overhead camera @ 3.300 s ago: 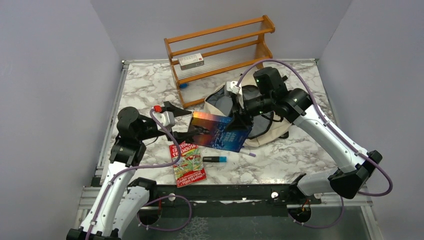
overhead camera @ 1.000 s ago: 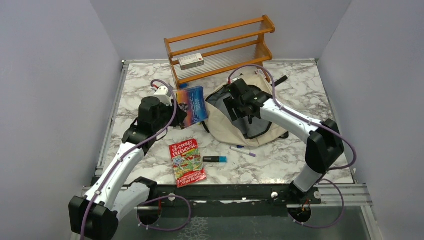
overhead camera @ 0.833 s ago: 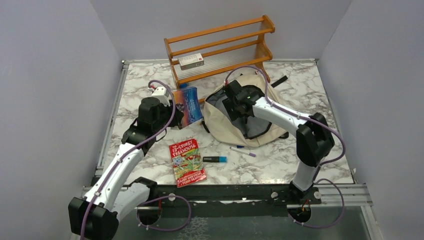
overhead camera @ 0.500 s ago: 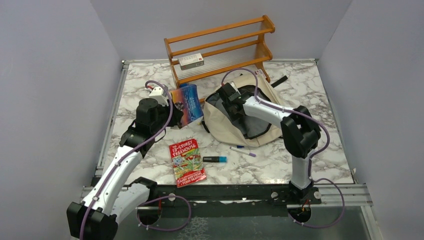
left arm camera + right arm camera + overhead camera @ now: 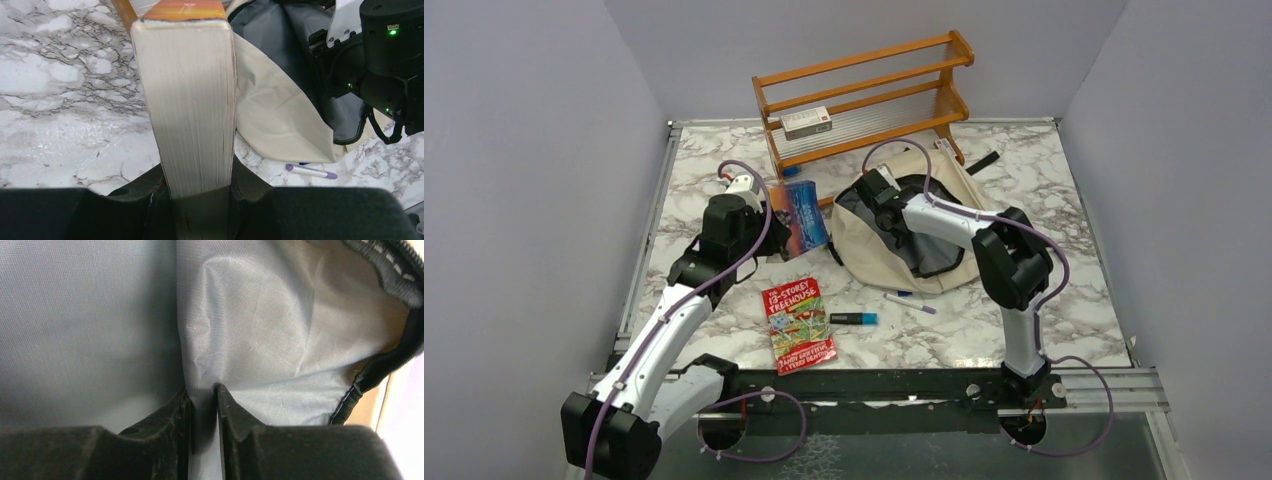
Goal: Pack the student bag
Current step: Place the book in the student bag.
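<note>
The student bag point(image 5: 864, 248) is a beige backpack lying at mid table with its mouth open and grey lining showing. My right gripper point(image 5: 876, 192) sits in that mouth. In the right wrist view its jaws point(image 5: 201, 390) are nipped on a fold of the grey lining point(image 5: 260, 330). My left gripper point(image 5: 769, 222) is shut on a thick blue book point(image 5: 802, 212), held upright just left of the bag. In the left wrist view the book's page edge point(image 5: 190, 90) stands between the fingers point(image 5: 197, 172), with the bag's beige cloth point(image 5: 270, 115) to its right.
A red paperback point(image 5: 799, 325), a blue and black marker point(image 5: 854, 319) and a purple pen point(image 5: 911, 301) lie on the marble in front of the bag. A wooden rack point(image 5: 864, 95) with a small box point(image 5: 806, 122) stands at the back.
My right gripper slid left into the bag's mouth and closed onto the lining. The left gripper closed on the blue book and drew it a little back and left.
</note>
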